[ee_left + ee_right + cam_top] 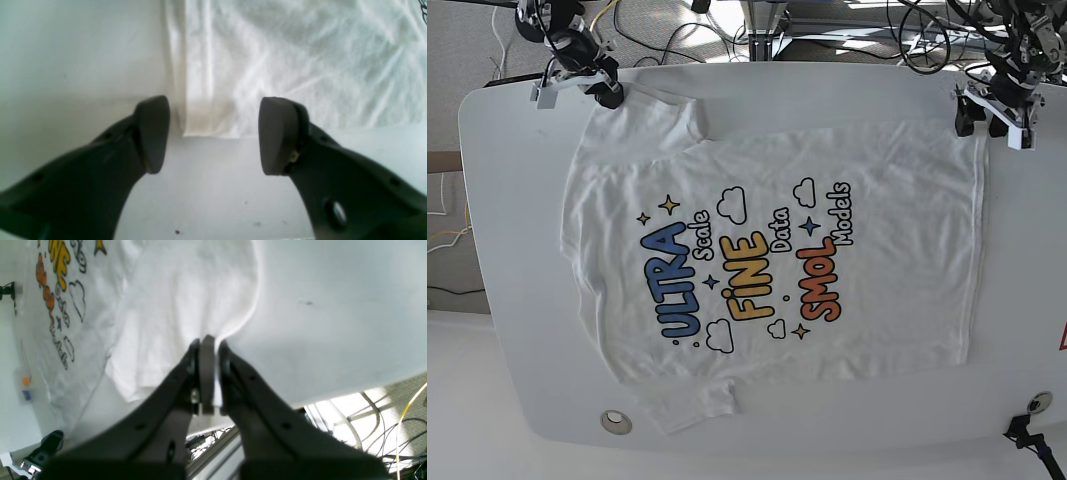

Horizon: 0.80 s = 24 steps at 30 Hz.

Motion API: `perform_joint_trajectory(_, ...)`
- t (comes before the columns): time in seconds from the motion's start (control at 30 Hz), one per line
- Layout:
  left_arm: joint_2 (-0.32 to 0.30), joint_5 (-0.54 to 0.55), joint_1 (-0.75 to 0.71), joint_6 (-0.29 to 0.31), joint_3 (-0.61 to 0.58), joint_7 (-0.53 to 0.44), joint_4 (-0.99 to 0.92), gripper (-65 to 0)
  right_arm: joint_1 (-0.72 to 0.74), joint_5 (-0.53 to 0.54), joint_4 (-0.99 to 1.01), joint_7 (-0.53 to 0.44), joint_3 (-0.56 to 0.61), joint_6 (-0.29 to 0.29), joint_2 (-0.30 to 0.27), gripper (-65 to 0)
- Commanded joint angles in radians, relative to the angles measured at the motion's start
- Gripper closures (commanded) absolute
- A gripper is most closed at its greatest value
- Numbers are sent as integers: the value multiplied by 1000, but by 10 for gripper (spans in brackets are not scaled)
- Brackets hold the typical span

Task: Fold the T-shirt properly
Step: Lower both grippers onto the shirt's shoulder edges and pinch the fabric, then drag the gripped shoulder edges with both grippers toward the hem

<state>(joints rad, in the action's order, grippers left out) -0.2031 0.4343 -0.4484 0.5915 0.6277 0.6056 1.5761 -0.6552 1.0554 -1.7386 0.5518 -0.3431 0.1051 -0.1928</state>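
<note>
White T-shirt (767,260) front printed "ULTRA Scale", "FINE Data", "SMOL Models"

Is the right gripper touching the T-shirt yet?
Touching. The right wrist view shows the right gripper shut, with a fold of the T-shirt pinched between its fingertips and the cloth puckering toward them.

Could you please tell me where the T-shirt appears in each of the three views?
Left wrist: T-shirt fills the upper right, its hemmed corner between the open jaws.
Right wrist: upper left and centre, fabric pinched in the shut jaws.
Base: spread print-up across the table.
Shared landmark: the coloured print, at the right wrist view's upper left.
</note>
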Motion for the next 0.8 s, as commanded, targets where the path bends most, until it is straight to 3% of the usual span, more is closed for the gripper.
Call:
perform_joint_trajectory(0.0, -6, 7, -3, 0, -15, -5, 10, -309, -7, 13, -14, -9, -6, 9, -9, 0)
perform_joint_trajectory(0.07, -5, 7, -3, 0, -15, -5, 8, -231, -7, 13, -14, -9, -6, 9, -9, 0)
perform_joint_trajectory(0.2, -3, 7, -3, 0, -15, -5, 8, -163, -7, 13, -14, -9, -6, 9, -9, 0)
perform_joint_trajectory(0.3, -3, 7, -2, 0, -13, -5, 8, -11, -7, 13, -16, -9, -6, 9, -9, 0)
perform_joint_trajectory(0.53, -5, 7, 3, 0, -13, -2, 40, 0, -18, 16, -73, -11, -7, 11, -7, 0)
perform_joint_trajectory(0.77, -8, 8, -163, 2, -9, 0, 214, 0, -142, 18, -226, -12, -9, 9, 5, 0)
